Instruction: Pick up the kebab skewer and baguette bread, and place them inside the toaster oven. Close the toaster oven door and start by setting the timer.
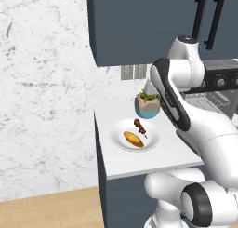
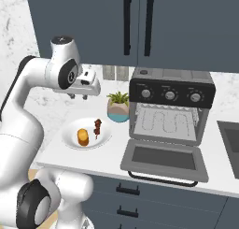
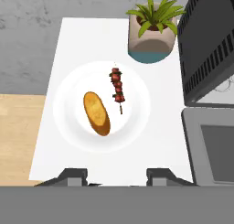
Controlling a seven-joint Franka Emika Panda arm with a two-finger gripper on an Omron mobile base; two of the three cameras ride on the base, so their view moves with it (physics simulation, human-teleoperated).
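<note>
Arm raised, elbow bent, hand pointing down above plate point(image 3: 68, 127). Gripper point(image 2: 78, 97) hovers high, fingers parted, holding nothing. Skewer point(image 3: 118, 88) and bread point(image 3: 96, 113) lie side by side on plate, apart. Oven point(image 2: 172, 104) right of plate, door point(image 2: 164, 160) dropped open.

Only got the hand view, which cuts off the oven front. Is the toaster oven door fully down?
Observer: Yes. In the right base view the toaster oven door lies flat open in front of the oven.
Operator: How high is the gripper over the plate?
Observer: Well above it. The gripper hangs open and empty, high over the plate.
</note>
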